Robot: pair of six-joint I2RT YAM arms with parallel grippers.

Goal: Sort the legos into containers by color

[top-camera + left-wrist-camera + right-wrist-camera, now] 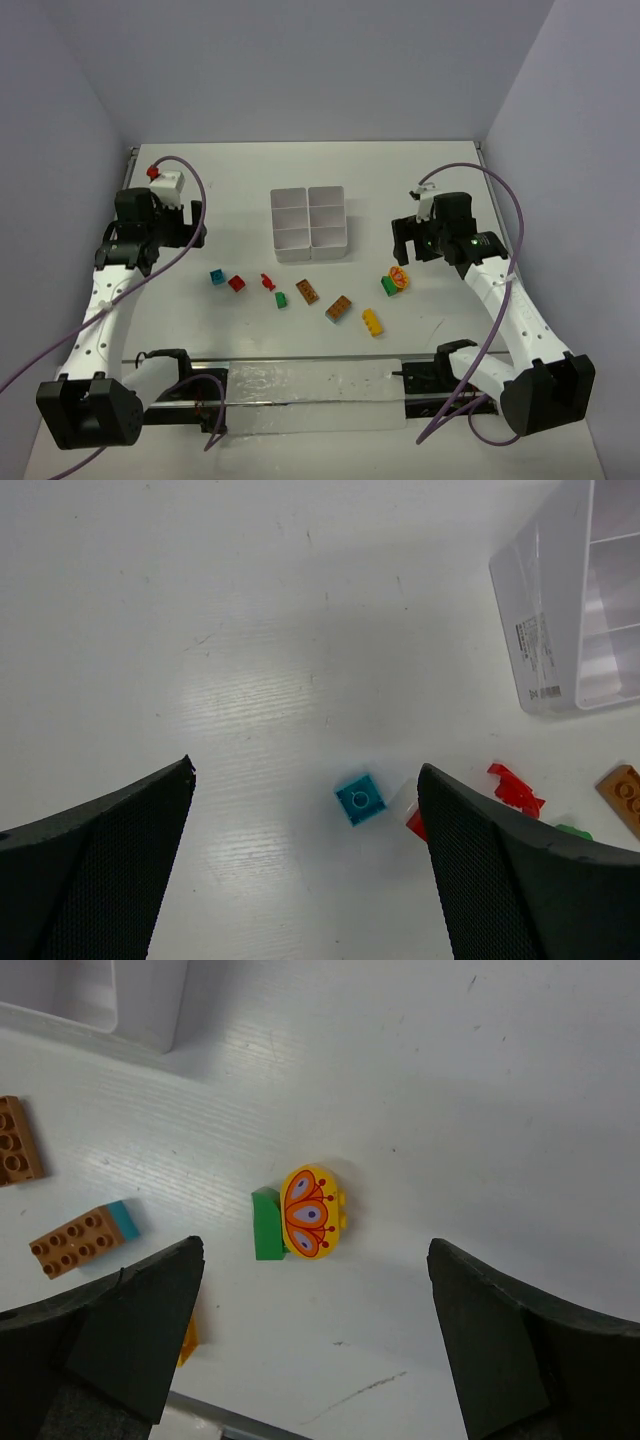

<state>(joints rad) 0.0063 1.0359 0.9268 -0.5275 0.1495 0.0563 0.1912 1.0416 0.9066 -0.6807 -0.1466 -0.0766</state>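
The legos lie loose in front of the white six-compartment tray (309, 222): a teal brick (216, 276), a red brick (237, 283), a red piece (267, 282), a small green one (282, 299), two orange-brown bricks (307, 291) (338, 309), a yellow brick (373, 321), and a green brick with a yellow butterfly piece (396, 281). My left gripper (307, 770) is open and empty above the teal brick (360, 800). My right gripper (315, 1248) is open and empty above the butterfly piece (311, 1212) and the green brick (266, 1224).
The tray corner (570, 600) shows at the left wrist view's upper right, and the tray edge (120, 995) at the right wrist view's upper left. A metal rail (300, 385) runs along the near edge between the arm bases. Walls close in the table.
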